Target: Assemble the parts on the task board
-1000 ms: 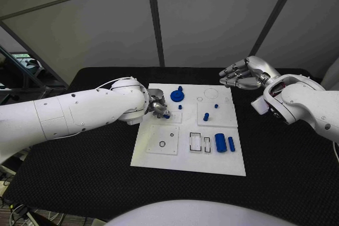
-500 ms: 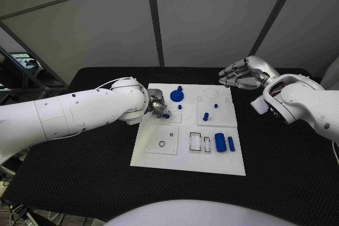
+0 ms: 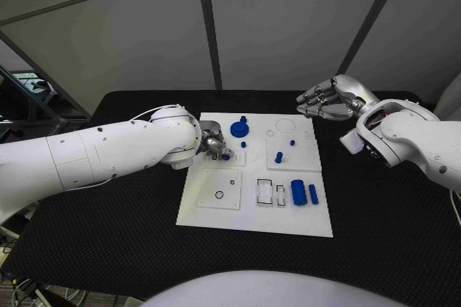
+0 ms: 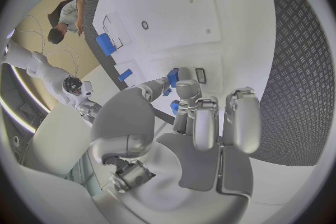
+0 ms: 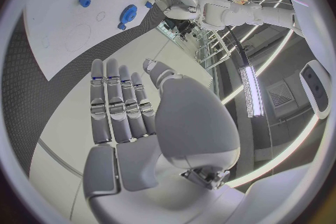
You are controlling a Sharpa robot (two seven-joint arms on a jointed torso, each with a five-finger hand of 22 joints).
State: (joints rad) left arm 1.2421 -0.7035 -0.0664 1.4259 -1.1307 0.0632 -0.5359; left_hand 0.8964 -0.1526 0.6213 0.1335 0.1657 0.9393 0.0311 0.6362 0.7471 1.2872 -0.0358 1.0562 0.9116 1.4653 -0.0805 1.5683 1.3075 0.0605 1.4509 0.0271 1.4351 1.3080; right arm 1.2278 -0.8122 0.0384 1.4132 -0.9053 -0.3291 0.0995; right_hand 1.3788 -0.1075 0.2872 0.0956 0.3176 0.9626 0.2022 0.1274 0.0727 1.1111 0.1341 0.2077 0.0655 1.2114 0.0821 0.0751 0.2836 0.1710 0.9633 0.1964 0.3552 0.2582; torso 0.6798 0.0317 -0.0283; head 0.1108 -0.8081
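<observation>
1. Left hand [image 3: 215, 147] at the task board's [image 3: 252, 220] upper-left area, fingertips [image 4: 170, 79] pinched on a small blue part [image 3: 226, 156], pressed down at a raised white square there.
2. Just beside that grip, toward the board's far edge: a blue gear-like disc [image 3: 239, 128] and a small blue peg [image 3: 244, 144].
3. Farther along the board: another blue peg [image 3: 278, 157] at centre, a large blue cylinder [image 3: 299, 192] and a thinner blue bar [image 3: 313, 194] lying near the right edge.
4. Right hand [image 3: 326, 99] off the board's far right corner, above the black table [image 3: 115, 240], fingers [image 5: 119, 103] extended side by side, holding nothing.
</observation>
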